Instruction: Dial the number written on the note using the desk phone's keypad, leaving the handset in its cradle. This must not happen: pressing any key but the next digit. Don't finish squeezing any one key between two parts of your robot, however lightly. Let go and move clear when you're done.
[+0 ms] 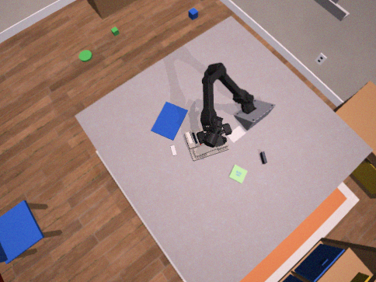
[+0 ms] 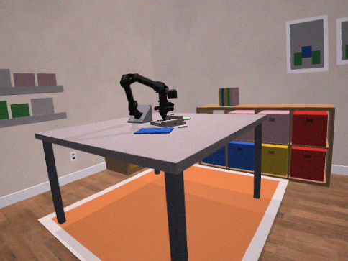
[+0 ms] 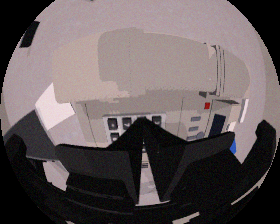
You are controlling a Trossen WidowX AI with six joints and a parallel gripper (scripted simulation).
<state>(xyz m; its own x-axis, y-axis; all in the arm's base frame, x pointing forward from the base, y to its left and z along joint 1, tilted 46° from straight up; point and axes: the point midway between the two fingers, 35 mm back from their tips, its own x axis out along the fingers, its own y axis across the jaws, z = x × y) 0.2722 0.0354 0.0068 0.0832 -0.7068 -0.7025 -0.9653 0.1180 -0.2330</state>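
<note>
The beige desk phone (image 1: pixel 191 141) (image 2: pixel 157 124) (image 3: pixel 175 120) sits on the table. Its handset (image 3: pixel 150 60) lies along the upper side of the phone in the wrist view, seemingly in its cradle. The keypad's top row of dark keys (image 3: pixel 126 122) shows there; most lower keys are hidden behind the fingers. My gripper (image 2: pixel 165 118) (image 3: pixel 141 122) is shut and empty, pointing down, with its tips low over the keypad. I cannot tell whether they touch a key. The green note (image 1: pixel 238 174) (image 2: pixel 186 118) lies beside the phone, its writing too blurred to read.
A blue sheet (image 1: pixel 169 121) (image 2: pixel 154 131) and a small white block (image 1: pixel 173 150) (image 2: pixel 183 126) (image 3: pixel 244 110) lie near the phone. A white paper (image 1: pixel 236 134) (image 3: pixel 52 107) lies by the grey wedge (image 1: pixel 264 110) at the arm's base. A small black object (image 1: pixel 263 158) (image 3: pixel 30 34) lies beyond.
</note>
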